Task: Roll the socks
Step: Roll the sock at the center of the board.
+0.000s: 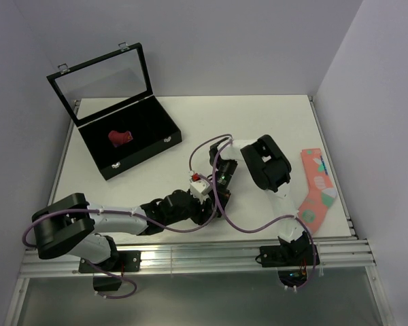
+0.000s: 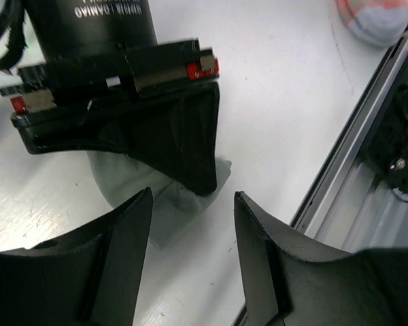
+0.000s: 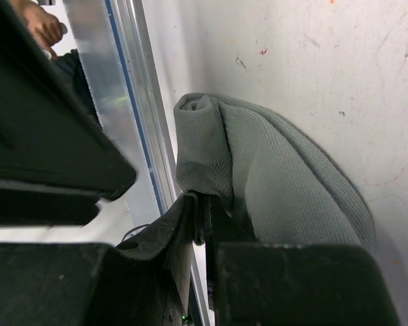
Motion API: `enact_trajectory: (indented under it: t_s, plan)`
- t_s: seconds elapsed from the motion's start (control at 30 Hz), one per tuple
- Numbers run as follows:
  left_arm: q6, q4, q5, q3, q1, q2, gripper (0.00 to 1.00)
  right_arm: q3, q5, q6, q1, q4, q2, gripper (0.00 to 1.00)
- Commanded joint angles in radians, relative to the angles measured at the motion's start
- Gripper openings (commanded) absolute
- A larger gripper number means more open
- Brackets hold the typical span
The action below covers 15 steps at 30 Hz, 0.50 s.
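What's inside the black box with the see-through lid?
Inside the open black box, a small crumpled dark-red fabric bundle lies on the dark floor. Whatever the bundle covers cannot be seen.

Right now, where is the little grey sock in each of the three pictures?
Top external: not visible; the arms hide it.
Left wrist: grey sock at centre, under the right claw.
Right wrist: centre, pinched in that claw.
Shared landmark: the metal rail along the near edge.

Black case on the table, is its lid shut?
No, the black case has its glass lid swung up and back, leaving the inside uncovered.
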Motion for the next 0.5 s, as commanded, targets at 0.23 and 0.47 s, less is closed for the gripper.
enact_trajectory:
  t_s: [0.23, 0.47]
  plan:
    - [0.050, 0.050, 0.042, 0.030, -0.006, 0.081, 0.55, 0.038, 0.047, -0.019, -0.011, -0.051, 0.029, 0.14]
    - [0.016, 0.122, 0.074, 0.024, -0.006, 0.144, 0.54, 0.047, 0.050, -0.017, -0.014, -0.058, 0.034, 0.14]
